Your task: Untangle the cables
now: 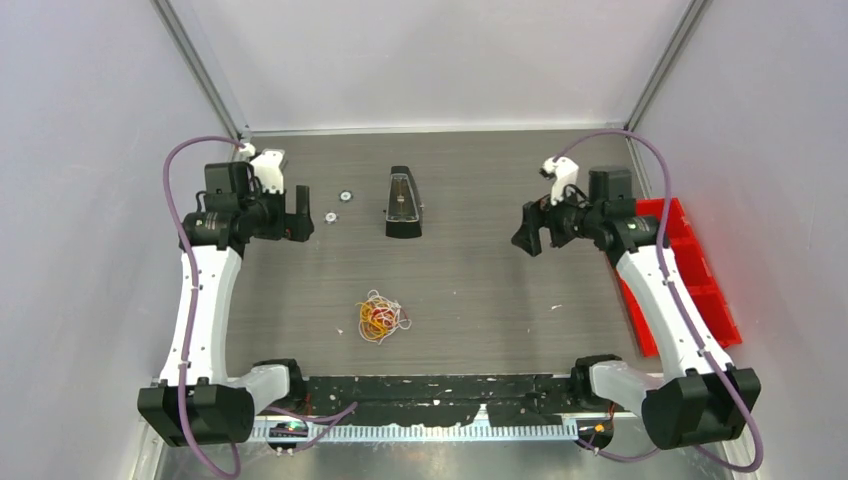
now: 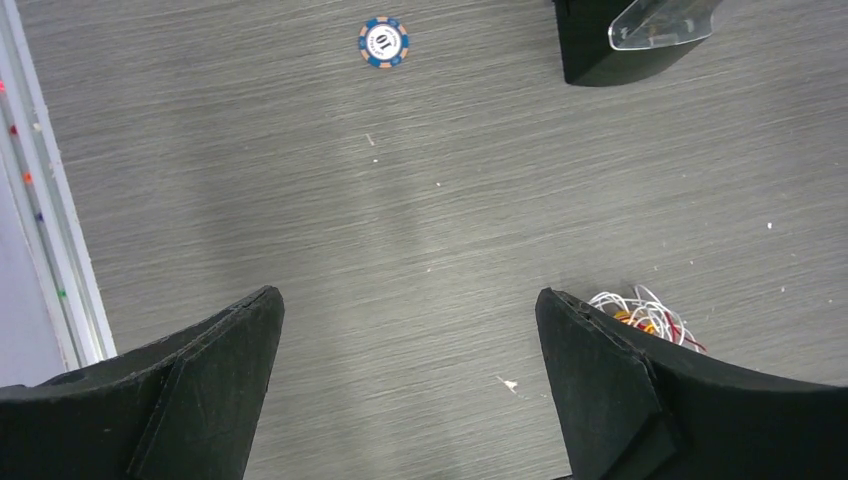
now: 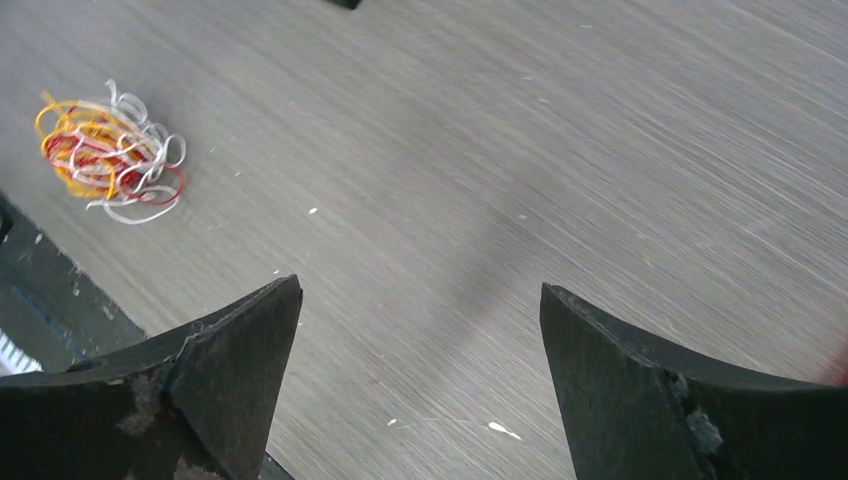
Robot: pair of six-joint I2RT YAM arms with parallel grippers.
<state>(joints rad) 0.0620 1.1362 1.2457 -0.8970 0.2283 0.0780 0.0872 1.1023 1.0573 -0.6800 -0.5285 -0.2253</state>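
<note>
Landmark: the black metronome on the table (image 1: 480, 280). Every place below is given against it.
Left arm: yours rises from its base at the near edge, with the forearm running away from you. The wrist is turned inward, so the left gripper (image 1: 300, 222) points at the metronome from its left, held above the tabletop.
Left gripper state: fingers spread wide in your wrist view, with only bare tabletop between them. Nothing is held.
Right arm: the mirror pose. The wrist is turned inward and the right gripper (image 1: 527, 232) faces the metronome from its right, also above the tabletop.
Right gripper state: fingers wide apart, nothing between them.
Cable tangle (image 1: 381, 317): a loose knot of yellow, red and white wires. It lies nearer to you than the metronome, slightly to its left and well apart from it. Neither gripper touches it.
Chips: two small round ones sit left of the metronome, between it and the left gripper.
Writing: the poker chip (image 2: 384, 42) in your left wrist view has a blue-and-orange rim and a white face that reads "10". The finer print under the number is too small to read.
Metronome markings: a clear plastic piece shows on it in the left wrist view. You can read no label there.
Red bin (image 1: 700, 270): right of the metronome and well apart, partly behind the right arm.
</note>
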